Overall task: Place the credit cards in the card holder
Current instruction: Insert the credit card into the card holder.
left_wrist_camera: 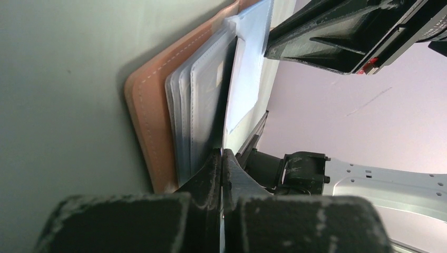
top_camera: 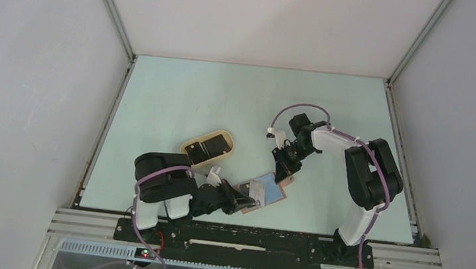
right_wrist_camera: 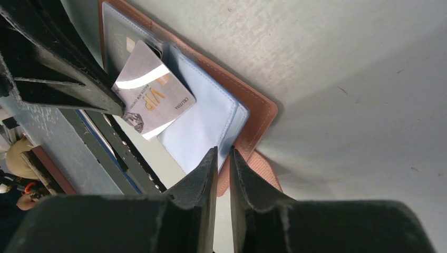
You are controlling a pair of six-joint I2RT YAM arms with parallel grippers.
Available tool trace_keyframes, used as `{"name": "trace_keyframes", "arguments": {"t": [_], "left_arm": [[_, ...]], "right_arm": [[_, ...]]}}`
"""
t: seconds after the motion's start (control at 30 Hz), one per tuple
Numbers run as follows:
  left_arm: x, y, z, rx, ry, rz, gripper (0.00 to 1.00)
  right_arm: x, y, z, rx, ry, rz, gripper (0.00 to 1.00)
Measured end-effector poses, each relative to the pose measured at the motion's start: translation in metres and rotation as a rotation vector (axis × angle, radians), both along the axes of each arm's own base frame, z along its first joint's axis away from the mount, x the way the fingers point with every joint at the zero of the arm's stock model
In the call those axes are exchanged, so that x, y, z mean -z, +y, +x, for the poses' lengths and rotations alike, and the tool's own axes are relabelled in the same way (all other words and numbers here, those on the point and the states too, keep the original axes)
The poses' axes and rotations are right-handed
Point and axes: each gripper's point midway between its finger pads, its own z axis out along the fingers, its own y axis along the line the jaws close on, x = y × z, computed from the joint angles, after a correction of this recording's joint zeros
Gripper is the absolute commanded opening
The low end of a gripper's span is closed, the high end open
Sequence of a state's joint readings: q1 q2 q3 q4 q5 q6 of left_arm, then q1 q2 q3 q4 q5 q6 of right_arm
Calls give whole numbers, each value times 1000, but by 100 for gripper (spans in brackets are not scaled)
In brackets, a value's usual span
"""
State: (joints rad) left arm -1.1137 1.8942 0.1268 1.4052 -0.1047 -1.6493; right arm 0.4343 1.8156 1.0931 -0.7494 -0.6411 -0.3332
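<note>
The card holder (top_camera: 268, 192) lies open on the table near the front, brown leather outside with light blue pockets (right_wrist_camera: 203, 124) inside. A silver credit card (right_wrist_camera: 152, 100) marked VIP sits partly tucked into one pocket. My left gripper (left_wrist_camera: 222, 155) is shut on the silver VIP card and holds it by its edge. My right gripper (right_wrist_camera: 223, 152) hovers at the holder's far corner beside the snap tab (right_wrist_camera: 266, 171). Its jaws stand a narrow gap apart with nothing between them. Dark credit cards (top_camera: 206, 148) lie in the tan tray.
The tan oval tray (top_camera: 223, 136) sits just behind and left of the card holder. The left arm's base (top_camera: 160, 186) lies low along the table's front edge. Metal rails (top_camera: 245, 232) border the front, with white walls on three sides.
</note>
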Motion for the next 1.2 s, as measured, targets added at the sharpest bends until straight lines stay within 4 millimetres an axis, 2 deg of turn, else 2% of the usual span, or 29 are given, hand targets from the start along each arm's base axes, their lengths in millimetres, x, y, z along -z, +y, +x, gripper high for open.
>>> {"name": "trace_keyframes", "arguments": {"t": [0.57,0.7,0.8,0.93,1.2], "left_arm": [[-8,-2,12,-24,-109,10,0],[-8,11,7,-23,-118,26,0],[-15,19,1,-20,-125,14,0],[-19,21,-7,0,-125,1,0],[-10,21,-20,25,-70,23,0]], "right_arm": [[-4,4,-7,0,46,33,21],[-4,2,-6,9,46,33,21],[-4,1,-5,14,47,32,21],[-4,1,-5,15,48,32,21],[-4,1,-5,16,48,31,20]]}}
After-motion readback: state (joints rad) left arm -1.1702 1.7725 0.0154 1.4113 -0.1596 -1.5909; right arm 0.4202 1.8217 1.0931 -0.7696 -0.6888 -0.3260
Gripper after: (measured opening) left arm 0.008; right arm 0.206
